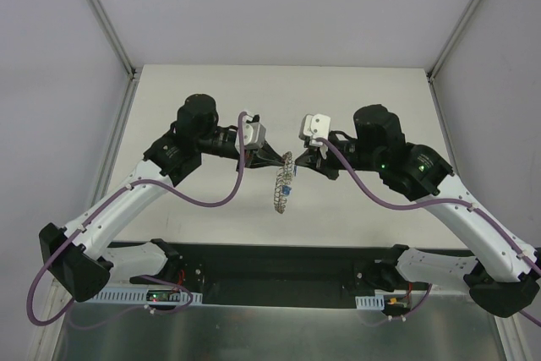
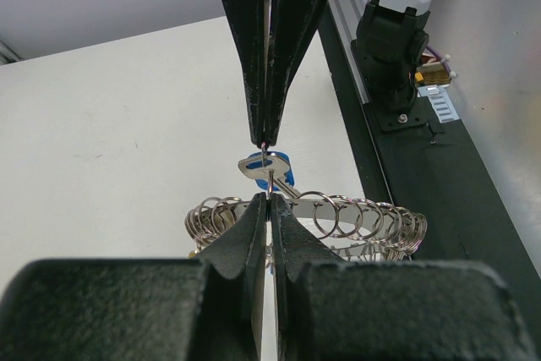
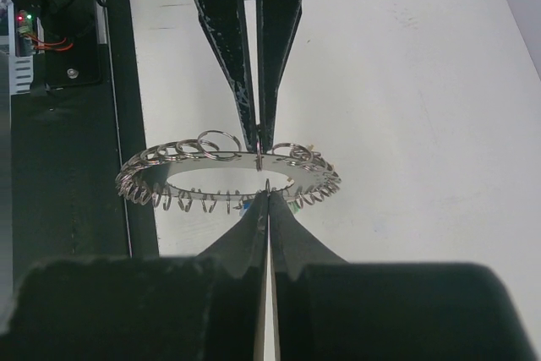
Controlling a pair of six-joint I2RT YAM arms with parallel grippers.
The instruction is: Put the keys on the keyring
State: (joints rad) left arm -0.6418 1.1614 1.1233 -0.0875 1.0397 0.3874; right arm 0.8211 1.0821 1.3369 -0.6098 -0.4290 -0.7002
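Both clamped: left gripper [image 2: 269,200] pinches keyring, right gripper [image 3: 267,192] a key

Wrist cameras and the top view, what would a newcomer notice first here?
The left gripper and right gripper meet tip to tip above the middle of the table, the right shut on a key and the left on the keyring, holding it in the air. Its rim bristles with small wire loops, and a blue key hangs right where they meet.
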